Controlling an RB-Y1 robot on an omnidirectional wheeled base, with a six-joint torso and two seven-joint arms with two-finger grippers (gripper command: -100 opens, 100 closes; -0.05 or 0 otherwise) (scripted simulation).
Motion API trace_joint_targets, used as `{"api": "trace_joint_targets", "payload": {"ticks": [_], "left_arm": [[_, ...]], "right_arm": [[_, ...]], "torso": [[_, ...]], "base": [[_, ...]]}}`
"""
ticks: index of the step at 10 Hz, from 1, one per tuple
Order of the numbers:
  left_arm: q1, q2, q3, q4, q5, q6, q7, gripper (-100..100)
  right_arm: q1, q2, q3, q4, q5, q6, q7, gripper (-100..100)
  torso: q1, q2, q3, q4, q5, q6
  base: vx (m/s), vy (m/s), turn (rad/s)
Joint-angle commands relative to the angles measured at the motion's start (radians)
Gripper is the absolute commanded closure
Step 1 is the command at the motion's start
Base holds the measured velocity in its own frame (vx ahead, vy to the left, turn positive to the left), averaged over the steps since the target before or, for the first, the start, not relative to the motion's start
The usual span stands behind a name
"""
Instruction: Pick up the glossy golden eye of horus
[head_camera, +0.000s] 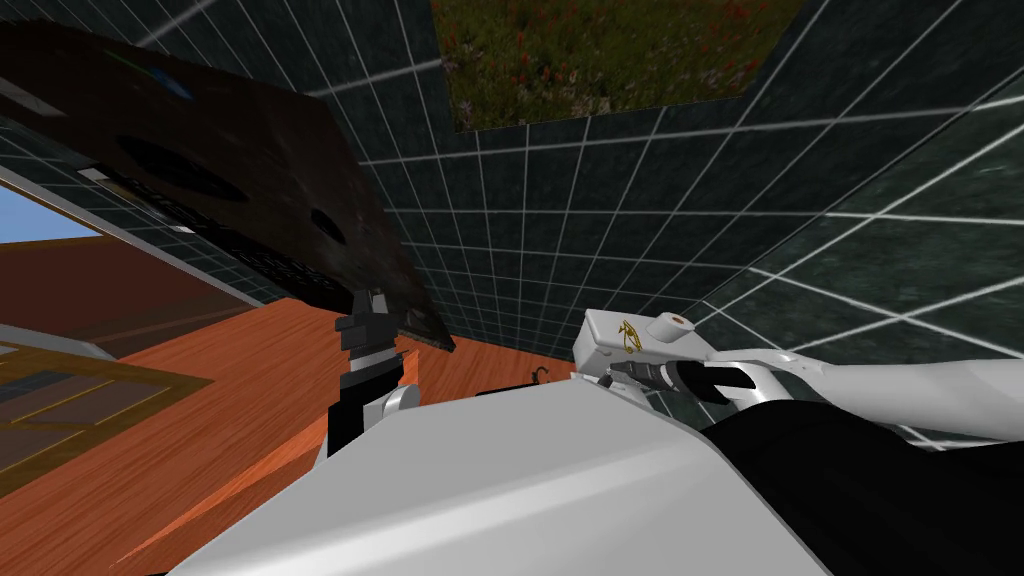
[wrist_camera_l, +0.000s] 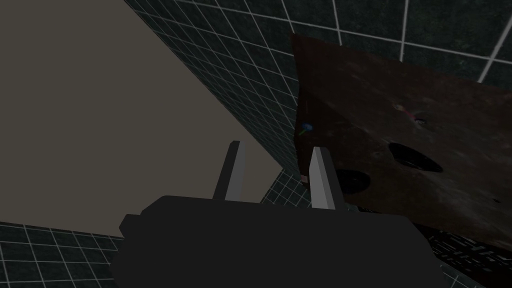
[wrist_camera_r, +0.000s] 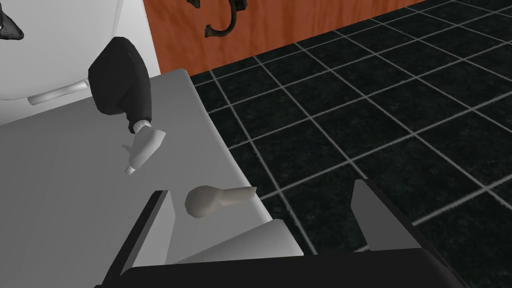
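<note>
The golden eye of horus (head_camera: 631, 337) lies small on top of a white box-shaped fixture (head_camera: 598, 347) against the dark tiled wall. Beside it stands a white roll with a brown centre (head_camera: 673, 324). My right arm reaches in from the right, and my right gripper (head_camera: 609, 376) sits low at the fixture's near side, below the eye. In the right wrist view that gripper (wrist_camera_r: 270, 210) is open, with a grey lever-like handle (wrist_camera_r: 216, 200) near its one finger and a white surface (wrist_camera_r: 75, 200) behind. My left gripper (head_camera: 372, 300) points upward, open and holding nothing (wrist_camera_l: 276, 172).
A dark brown slab with oval holes (head_camera: 230, 200) slants above the left gripper (wrist_camera_l: 400, 150). Orange wood floor (head_camera: 200, 430) spreads to the left, carrying a small dark hook shape (wrist_camera_r: 222, 25). Dark tiles with white grout (head_camera: 640, 200) cover the walls.
</note>
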Motion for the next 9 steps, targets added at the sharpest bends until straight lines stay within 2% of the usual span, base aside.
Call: {"api": "trace_joint_targets", "payload": {"ticks": [1,2,3,5,6,7,8,9], "left_arm": [[0.0,0.0,0.0,0.0,0.0,0.0,0.0,0],[0.0,0.0,0.0,0.0,0.0,0.0,0.0,0],[0.0,0.0,0.0,0.0,0.0,0.0,0.0,0],[0.0,0.0,0.0,0.0,0.0,0.0,0.0,0],[0.0,0.0,0.0,0.0,0.0,0.0,0.0,0],[0.0,0.0,0.0,0.0,0.0,0.0,0.0,0],[0.0,0.0,0.0,0.0,0.0,0.0,0.0,0],[0.0,0.0,0.0,0.0,0.0,0.0,0.0,0]], "right_arm": [[-0.002,-0.05,0.008,0.032,-0.004,-0.005,-0.011,-100],[-0.002,-0.059,0.008,0.032,0.0,-0.005,-0.011,-100],[-0.003,-0.098,0.011,0.052,-0.006,0.001,-0.016,-100],[-0.003,-0.098,0.011,0.052,-0.021,0.001,-0.006,-100],[-0.003,-0.098,0.011,0.052,-0.006,0.001,-0.016,-100],[-0.005,-0.134,0.013,0.07,-0.007,0.007,-0.02,-100],[-0.005,-0.134,0.013,0.07,-0.011,0.007,-0.02,-100],[-0.006,-0.164,0.014,0.086,-0.007,0.012,-0.024,-100]], "torso": [[0.0,0.0,0.0,0.0,0.0,0.0],[0.0,0.0,0.0,0.0,0.0,-0.001],[0.0,0.0,0.0,0.0,0.0,0.0],[0.001,0.0,0.0,0.0,0.0,0.0],[0.001,0.001,0.001,0.0,0.0,0.0],[0.001,0.002,0.001,0.001,0.0,0.0],[0.001,0.001,0.001,0.0,0.001,0.0],[0.001,0.001,0.001,0.0,0.0,0.0]], "base": [[0.034,-0.014,0.108],[0.032,-0.016,0.059],[0.038,-0.014,0.089],[0.023,-0.01,0.023],[0.0,-0.002,-0.011],[0.017,-0.007,0.095],[0.025,-0.014,0.059],[0.033,-0.011,0.07]]}}
